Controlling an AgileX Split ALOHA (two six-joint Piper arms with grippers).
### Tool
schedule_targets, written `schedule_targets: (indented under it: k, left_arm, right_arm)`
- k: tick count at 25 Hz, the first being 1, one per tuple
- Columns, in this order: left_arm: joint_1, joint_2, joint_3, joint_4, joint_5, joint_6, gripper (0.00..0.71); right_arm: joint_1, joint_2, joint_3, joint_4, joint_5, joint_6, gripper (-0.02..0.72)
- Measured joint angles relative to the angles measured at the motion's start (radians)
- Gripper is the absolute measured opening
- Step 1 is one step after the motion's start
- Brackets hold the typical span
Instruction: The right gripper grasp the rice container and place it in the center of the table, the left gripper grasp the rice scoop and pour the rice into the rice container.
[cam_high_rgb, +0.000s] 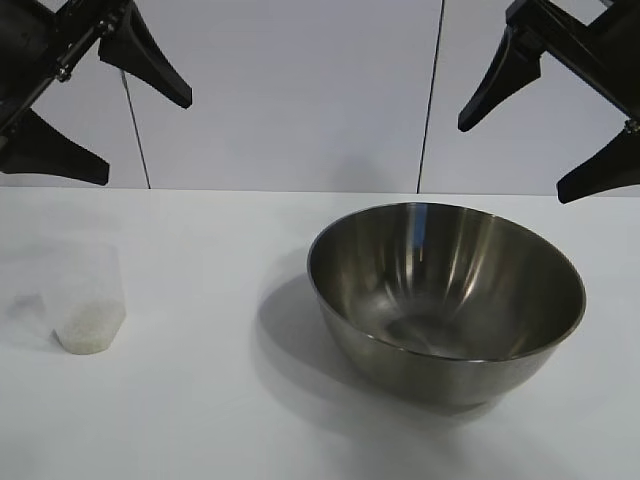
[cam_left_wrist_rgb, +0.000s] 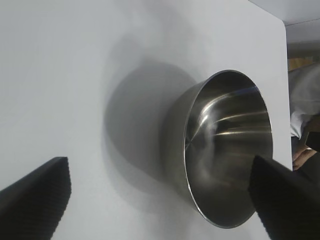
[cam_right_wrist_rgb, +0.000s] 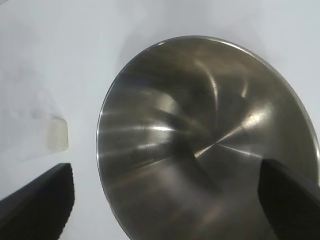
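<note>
Neither of the 2 steps looks begun. The large round shiny stainless-steel rice container (cam_high_rgb: 446, 300) stands empty on the plain flat white table (cam_high_rgb: 200, 420), right of the middle in the exterior view, so it has yet to go to the centre. The small translucent faceted plastic rice scoop (cam_high_rgb: 88, 298) sits well apart near the left edge, white rice (cam_high_rgb: 88, 335) lying in its bottom. The black left gripper (cam_high_rgb: 105, 125) and black right gripper (cam_high_rgb: 535, 150) hang high above, fingers spread wide, holding nothing.
</note>
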Motion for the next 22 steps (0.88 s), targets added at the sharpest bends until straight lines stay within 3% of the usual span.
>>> schedule_targets:
  k: [12, 15, 17, 20, 22]
  left_arm:
    - [0.000, 0.000, 0.000, 0.000, 0.000, 0.000, 0.694]
    - [0.000, 0.000, 0.000, 0.000, 0.000, 0.000, 0.694]
    - [0.000, 0.000, 0.000, 0.000, 0.000, 0.000, 0.694]
    - [0.000, 0.000, 0.000, 0.000, 0.000, 0.000, 0.694]
    - [0.000, 0.000, 0.000, 0.000, 0.000, 0.000, 0.694]
  right_arm:
    - [0.000, 0.000, -0.005, -0.016, -0.002, -0.016, 0.694]
    - [0.000, 0.000, -0.041, -0.095, 0.061, -0.027, 0.694]
    - [0.000, 0.000, -0.079, -0.191, 0.104, -0.012, 0.694]
    - [0.000, 0.000, -0.126, -0.361, 0.144, 0.065, 0.694]
    - [0.000, 0.000, -0.135, -0.442, 0.156, 0.112, 0.694]
